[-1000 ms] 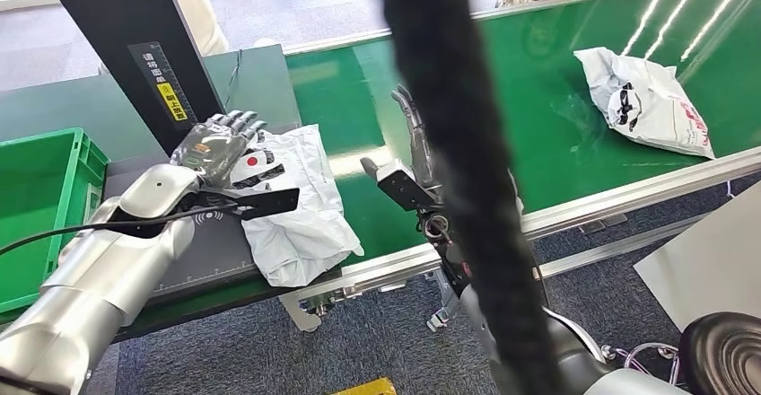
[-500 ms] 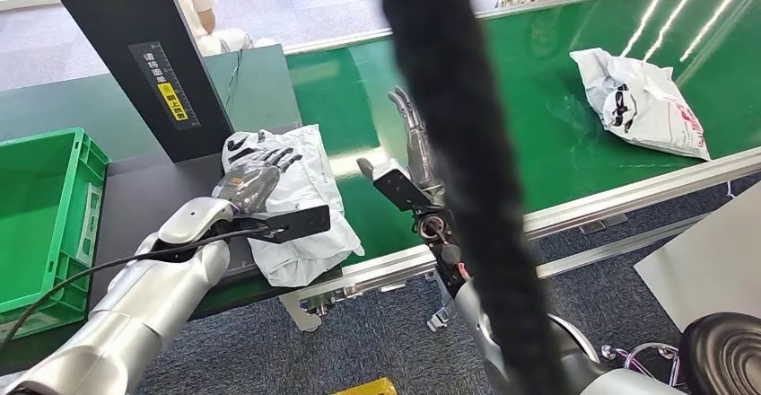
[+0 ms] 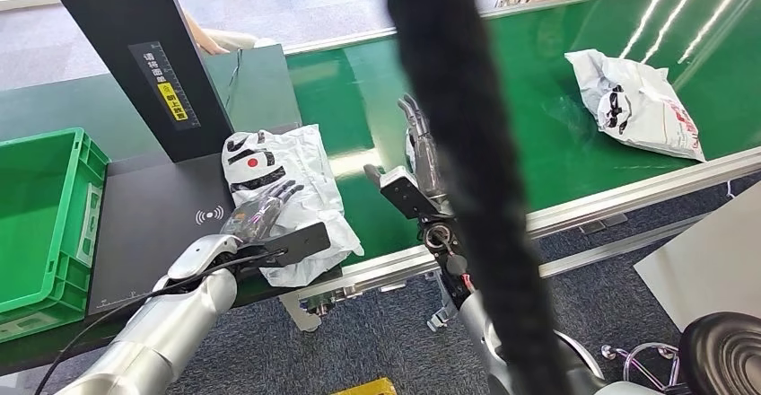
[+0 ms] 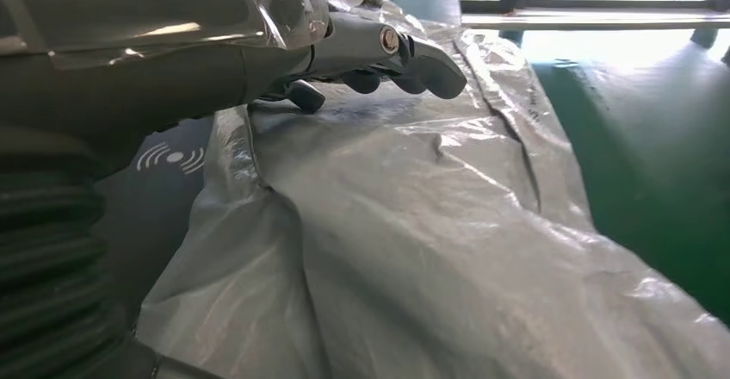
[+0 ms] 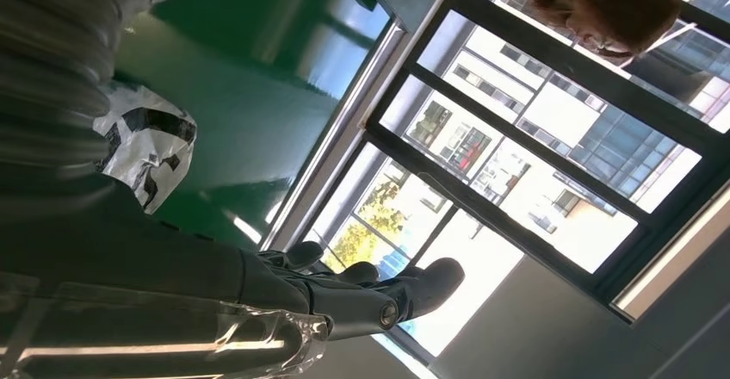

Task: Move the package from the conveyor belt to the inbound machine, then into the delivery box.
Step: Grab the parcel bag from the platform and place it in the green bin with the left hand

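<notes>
Green conveyor belt [image 3: 538, 99] carries two white packages [image 3: 639, 103]; another white package [image 3: 285, 199] lies on the black inbound machine [image 3: 153, 224] under the open left robot hand [image 3: 260, 213] (right robot hand [image 3: 420, 148] likewise empty, fingers apart).

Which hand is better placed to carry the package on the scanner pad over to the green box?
Left. The left hand lies on the package beside the green box; the right hand is raised over the belt, holding nothing.
</notes>
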Motion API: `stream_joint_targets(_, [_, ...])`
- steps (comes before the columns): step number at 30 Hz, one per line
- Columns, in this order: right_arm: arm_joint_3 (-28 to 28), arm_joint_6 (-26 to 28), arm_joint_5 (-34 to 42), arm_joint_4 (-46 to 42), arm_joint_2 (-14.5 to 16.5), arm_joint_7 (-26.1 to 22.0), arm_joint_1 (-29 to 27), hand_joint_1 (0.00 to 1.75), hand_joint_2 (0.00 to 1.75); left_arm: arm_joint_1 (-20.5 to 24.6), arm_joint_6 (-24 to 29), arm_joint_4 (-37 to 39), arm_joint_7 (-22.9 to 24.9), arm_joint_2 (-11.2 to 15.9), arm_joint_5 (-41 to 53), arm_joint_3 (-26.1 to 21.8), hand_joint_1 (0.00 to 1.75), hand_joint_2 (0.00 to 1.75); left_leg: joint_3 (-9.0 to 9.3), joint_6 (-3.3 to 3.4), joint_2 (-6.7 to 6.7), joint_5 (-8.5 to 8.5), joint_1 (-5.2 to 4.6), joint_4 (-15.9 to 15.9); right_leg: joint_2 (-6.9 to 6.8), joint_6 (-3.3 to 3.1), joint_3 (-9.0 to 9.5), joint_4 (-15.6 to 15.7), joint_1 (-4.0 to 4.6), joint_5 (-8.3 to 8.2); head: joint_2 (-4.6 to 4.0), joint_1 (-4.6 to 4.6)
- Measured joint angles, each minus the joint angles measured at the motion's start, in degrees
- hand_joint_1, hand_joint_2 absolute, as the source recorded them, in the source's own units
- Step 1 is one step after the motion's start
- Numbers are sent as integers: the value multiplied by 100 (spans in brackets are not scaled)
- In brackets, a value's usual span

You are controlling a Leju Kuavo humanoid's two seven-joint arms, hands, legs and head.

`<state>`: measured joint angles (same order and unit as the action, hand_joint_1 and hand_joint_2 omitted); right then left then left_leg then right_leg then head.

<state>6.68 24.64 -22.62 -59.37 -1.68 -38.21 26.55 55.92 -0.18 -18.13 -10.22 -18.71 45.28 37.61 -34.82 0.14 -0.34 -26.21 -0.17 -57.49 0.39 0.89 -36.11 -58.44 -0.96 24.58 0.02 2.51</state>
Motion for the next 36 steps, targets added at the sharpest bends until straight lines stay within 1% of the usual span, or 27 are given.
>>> stream_joint_targets(6, [-107, -54, -28, -162, -1, 38, -122, 0, 175, -219, 132, 52, -14, 119, -181, -278, 0, 175, 0, 0, 1, 0, 0, 0, 0, 0, 0, 0, 0, 0, 0, 0])
stream_joint_targets(12, [-142, -195, -33, -194, -4, 56, -114, 0, 175, -381, 303, 60, -105, 244, -373, -636, 0, 175, 2, 0, 2, 0, 0, 0, 1, 0, 1, 0, 0, 0, 0, 0])
stream_joint_targets(21, [-230, -255, -19, -309, -21, 86, -97, 0, 175, -559, 532, 60, -206, 377, -489, -1052, 0, 175, 1, 0, 1, 0, 0, 0, 1, 0, 0, 0, 0, 0, 0, 0])
stream_joint_targets(25, [-292, -289, 6, -360, -44, 92, -103, 0, 175, -612, 579, 61, -214, 435, -485, -1173, 9, 175, 1, 0, 2, 0, 0, 0, 1, 0, 0, 0, 0, 0, 0, 0])
stream_joint_targets(26, [-306, -301, 14, -375, -46, 92, -106, 0, 175, -622, 592, 62, -215, 447, -481, -1200, 42, 175, 1, 0, 1, 0, 0, 0, 1, 0, 0, 0, 0, 0, 0, 0])
stream_joint_targets(29, [-340, -320, 39, -409, -49, 92, -110, 0, 175, -643, 620, 62, -215, 473, -471, -1264, 166, 175, 2, 0, 1, 0, 0, 0, 1, 0, 0, 0, 0, 0, 0, 0])
stream_joint_targets(30, [-352, -326, 46, -418, -49, 92, -111, 0, 175, -648, 623, 62, -218, 479, -468, -1276, 175, 175, 2, 0, 1, 0, 0, 0, 1, 0, 0, 0, 0, 0, 0, 0])
stream_joint_targets(36, [-423, -346, 75, -543, -50, 92, -164, 0, 175, -653, 638, 62, -266, 503, -444, -1375, 175, 175, 2, 0, 1, 0, 0, 0, 1, 0, 0, 0, 0, 0, 0, -1])
